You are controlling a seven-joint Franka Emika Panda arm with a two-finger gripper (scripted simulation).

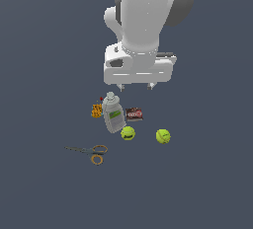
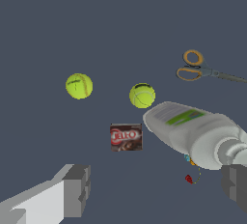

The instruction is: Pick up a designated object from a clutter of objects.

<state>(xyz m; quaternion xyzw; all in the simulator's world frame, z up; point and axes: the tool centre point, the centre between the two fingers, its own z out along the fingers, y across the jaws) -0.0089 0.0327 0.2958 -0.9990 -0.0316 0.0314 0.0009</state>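
Plainly the arm hangs above the clutter with nothing taken: its fingers stand wide apart and empty, one pad on each side of the wrist view, and in the exterior view their tips sit well above the bench, just over the far end of the pile. That height looks like a pre-grasp hover, chosen so the wrist camera sees the whole group before any descent. No edge or corner of the dark bench shows in either view, so places can only be told by neighbours. The designated object is one of two tennis balls; which one I cannot tell from these pictures. One ball lies just beside the foot of the grey-white bottle, which stands upright with its green label toward the exterior camera and its cap up. The other ball sits apart toward the exterior view's right, with open bench all round it. A dark red-brown packet lies flat just beside the bottle, a small orange-yellow item sits at the bottle's other flank, and the orange-handled scissors lie apart toward the exterior view's left. Judging by the spacing, the lone ball would admit the open fingers easily, while the one by the bottle risks a pad striking the bottle's wall.
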